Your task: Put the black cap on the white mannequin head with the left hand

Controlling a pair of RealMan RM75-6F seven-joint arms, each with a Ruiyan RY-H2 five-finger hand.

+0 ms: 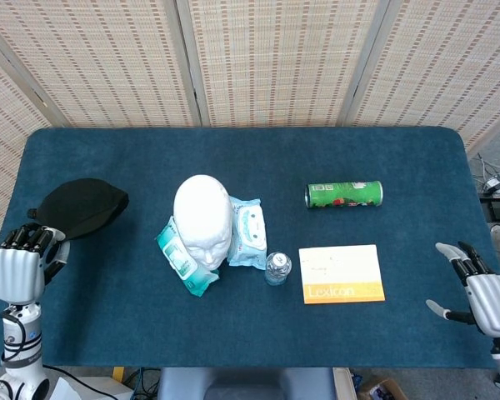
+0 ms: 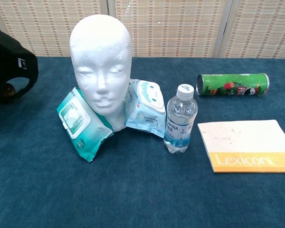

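Observation:
The black cap (image 1: pixel 82 206) hangs above the table's left side, gripped at its near edge by my left hand (image 1: pixel 21 263). In the chest view the cap (image 2: pixel 12 61) shows at the far left, lifted and tilted, and the hand itself is out of frame. The white mannequin head (image 1: pixel 203 218) stands upright near the table's middle, to the right of the cap, bare on top (image 2: pixel 100 61). My right hand (image 1: pixel 483 297) hovers at the table's right front corner, fingers spread and holding nothing.
Two wet-wipe packs (image 1: pixel 186 261) (image 1: pixel 248 232) lean against the mannequin's base. A small water bottle (image 2: pixel 180 125) stands just right of them. A Lexicon notepad (image 1: pixel 341 274) lies front right, and a green chip can (image 1: pixel 344 194) lies on its side behind it.

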